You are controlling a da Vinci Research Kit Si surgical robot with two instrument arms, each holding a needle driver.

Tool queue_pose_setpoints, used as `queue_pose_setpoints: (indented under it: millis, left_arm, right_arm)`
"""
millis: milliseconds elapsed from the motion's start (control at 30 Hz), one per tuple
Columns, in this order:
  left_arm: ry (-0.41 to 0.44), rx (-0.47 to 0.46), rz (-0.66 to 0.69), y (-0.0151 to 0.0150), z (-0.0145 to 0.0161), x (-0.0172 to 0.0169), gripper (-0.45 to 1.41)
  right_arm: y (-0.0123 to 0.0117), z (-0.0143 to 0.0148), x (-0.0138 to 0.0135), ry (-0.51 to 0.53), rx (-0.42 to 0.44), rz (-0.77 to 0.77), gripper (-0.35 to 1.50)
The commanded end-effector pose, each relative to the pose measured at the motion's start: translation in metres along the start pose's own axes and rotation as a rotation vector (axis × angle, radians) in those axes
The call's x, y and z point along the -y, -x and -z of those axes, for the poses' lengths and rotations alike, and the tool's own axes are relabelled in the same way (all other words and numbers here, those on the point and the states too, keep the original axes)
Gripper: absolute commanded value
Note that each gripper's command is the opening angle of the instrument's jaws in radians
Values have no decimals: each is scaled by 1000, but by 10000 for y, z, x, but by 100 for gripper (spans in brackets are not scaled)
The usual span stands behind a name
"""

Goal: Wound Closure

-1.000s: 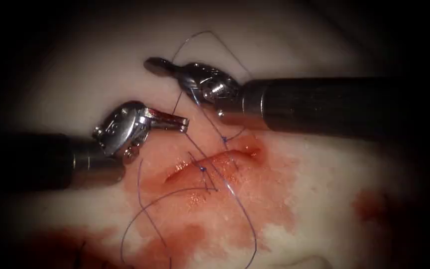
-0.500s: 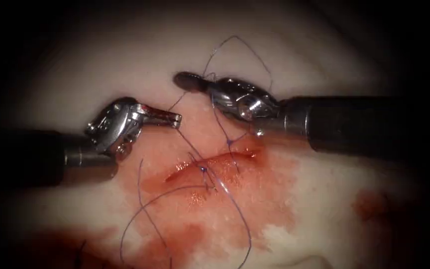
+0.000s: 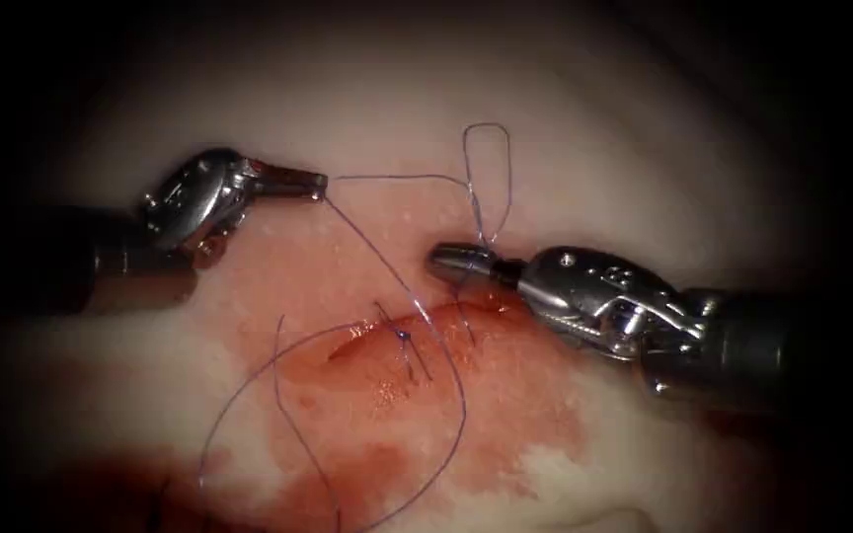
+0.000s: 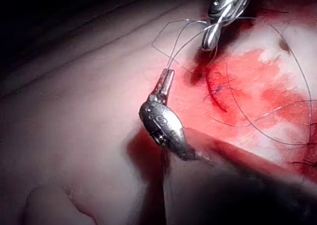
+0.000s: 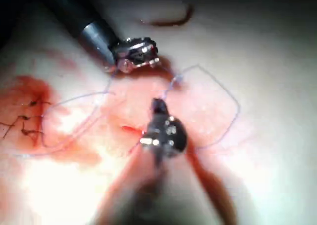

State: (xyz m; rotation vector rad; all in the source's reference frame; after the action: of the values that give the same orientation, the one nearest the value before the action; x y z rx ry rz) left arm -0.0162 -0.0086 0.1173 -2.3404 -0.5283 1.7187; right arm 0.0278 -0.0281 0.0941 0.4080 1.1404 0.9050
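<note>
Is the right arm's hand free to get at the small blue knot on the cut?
Probably not: right hand, beside the red cut, looks shut on thin blue thread; blue knot lies uncovered.

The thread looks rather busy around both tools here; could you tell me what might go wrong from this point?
The left tool and right tool both hold thread, stretched between them, so it might fray or snap. A small loop above the right tool could snag. Slack thread draped across the cut might tangle with the knot.
</note>
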Motion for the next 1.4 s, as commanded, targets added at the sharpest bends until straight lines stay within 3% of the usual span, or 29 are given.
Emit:
queue_pose_setpoints:
  millis: [33,333,533,767,933,1400]
  left_arm:
    - [-6,-1,5,-1,-2,11,-45]
    - [-74,-16,-7,-66,6,71,-45]
    - [-82,-7,-6,-72,5,90,-45]
    - [-84,16,-18,-57,-1,128,-45]
    - [-88,47,8,-33,-1,156,-45]
    - [-98,131,50,39,32,188,-45]
  right_arm:
    - [11,0,9,-16,26,7,-35]
    - [36,11,29,-63,94,40,-35]
    - [52,32,43,-82,134,60,-35]
    - [95,85,72,-118,251,114,-35]
    - [127,146,97,-177,356,121,-35]
    - [151,235,159,-267,426,129,-35]
